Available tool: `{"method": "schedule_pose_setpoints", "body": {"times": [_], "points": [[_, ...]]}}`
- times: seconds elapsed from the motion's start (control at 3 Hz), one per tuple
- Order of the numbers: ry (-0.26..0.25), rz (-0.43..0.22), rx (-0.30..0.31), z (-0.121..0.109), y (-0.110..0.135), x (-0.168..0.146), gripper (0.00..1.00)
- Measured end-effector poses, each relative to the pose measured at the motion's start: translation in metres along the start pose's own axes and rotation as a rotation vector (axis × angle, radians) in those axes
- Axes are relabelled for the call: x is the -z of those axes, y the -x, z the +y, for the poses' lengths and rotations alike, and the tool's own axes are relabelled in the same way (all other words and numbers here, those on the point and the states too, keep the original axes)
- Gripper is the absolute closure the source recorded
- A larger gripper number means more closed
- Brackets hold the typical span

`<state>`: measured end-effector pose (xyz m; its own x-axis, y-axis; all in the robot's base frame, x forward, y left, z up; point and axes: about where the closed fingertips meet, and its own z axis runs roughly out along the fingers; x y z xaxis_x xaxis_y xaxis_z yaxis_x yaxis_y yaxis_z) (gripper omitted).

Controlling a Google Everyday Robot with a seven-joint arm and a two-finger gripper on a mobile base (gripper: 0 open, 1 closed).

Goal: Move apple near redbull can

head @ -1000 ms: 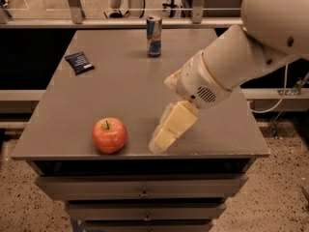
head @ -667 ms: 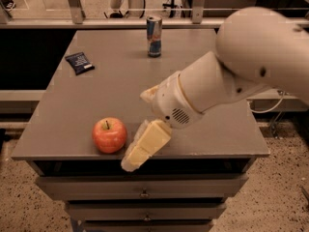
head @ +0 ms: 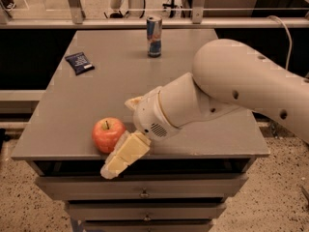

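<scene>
The apple (head: pixel 108 134), red-orange with a short dark stem, sits near the front left edge of the grey table (head: pixel 116 88). The redbull can (head: pixel 154 36), slim, blue and silver, stands upright at the far middle of the table, well away from the apple. My gripper (head: pixel 121 157) is low at the table's front edge, right beside the apple on its front right side, and seems to touch it. The big white arm (head: pixel 231 91) reaches in from the right and hides the table's right middle.
A flat dark blue snack packet (head: pixel 79 63) lies at the far left of the table. Drawers (head: pixel 143 193) sit under the table's front edge. A metal rail (head: pixel 145 22) runs behind the table, just past the can.
The arm has swung left and down across the front of the table. The gripper has gone from well right of the apple to right against it. Apple and can have not moved.
</scene>
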<state>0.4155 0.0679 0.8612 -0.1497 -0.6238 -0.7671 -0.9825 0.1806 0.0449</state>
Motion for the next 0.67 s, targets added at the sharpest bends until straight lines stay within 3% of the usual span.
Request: {"method": "schedule_pose_setpoints", "body": {"times": [0.33,0.67], "points": [[-0.020,-0.010,-0.008,-0.0024,0.0022,-0.0078,0.14],[-0.035,-0.017,-0.039,-0.0021,-0.0016,-0.0148,0.37]]}}
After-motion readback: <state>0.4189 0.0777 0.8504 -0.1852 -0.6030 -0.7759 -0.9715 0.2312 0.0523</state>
